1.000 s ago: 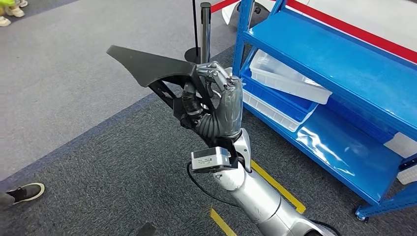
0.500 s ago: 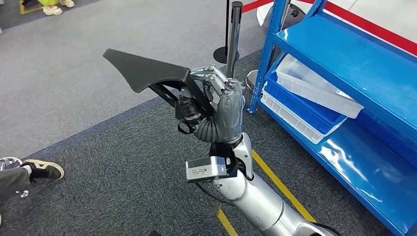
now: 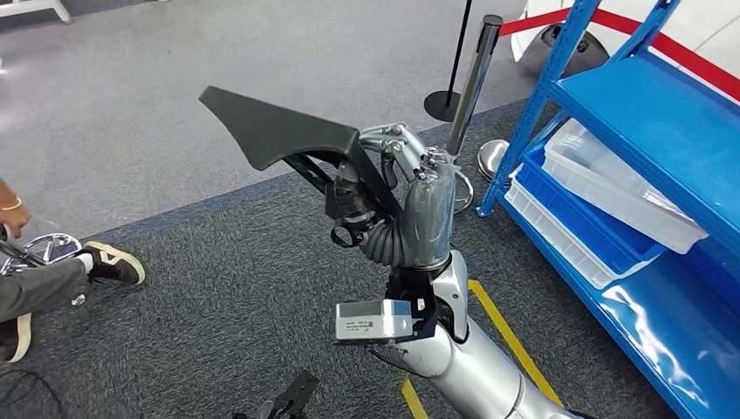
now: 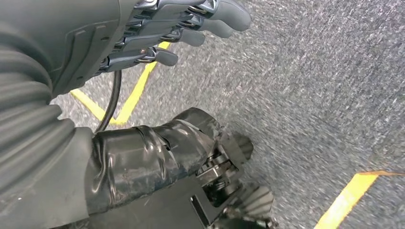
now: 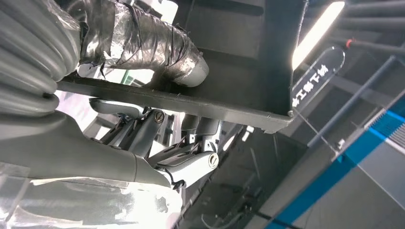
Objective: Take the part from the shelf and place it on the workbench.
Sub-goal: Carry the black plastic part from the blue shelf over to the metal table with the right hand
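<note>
Part (image 3: pixel 279 131) rides gripped in the right hand (image 3: pixel 410 209), left hand (image 4: pixel 157 33) loosely open, mid-carry; next, reaching the workbench.

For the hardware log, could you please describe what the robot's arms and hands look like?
The right arm is a silver tube with a black cable and a grey camera box. The right hand has a grey ribbed cover and metallic fingers. The left hand is grey, with dark fingers and a black-taped thumb.

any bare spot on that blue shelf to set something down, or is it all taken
On the blue shelf, the lower level is crowded at its left end by the blue bin and white tray. Past them its glossy surface is bare. The top level is bare too.
</note>
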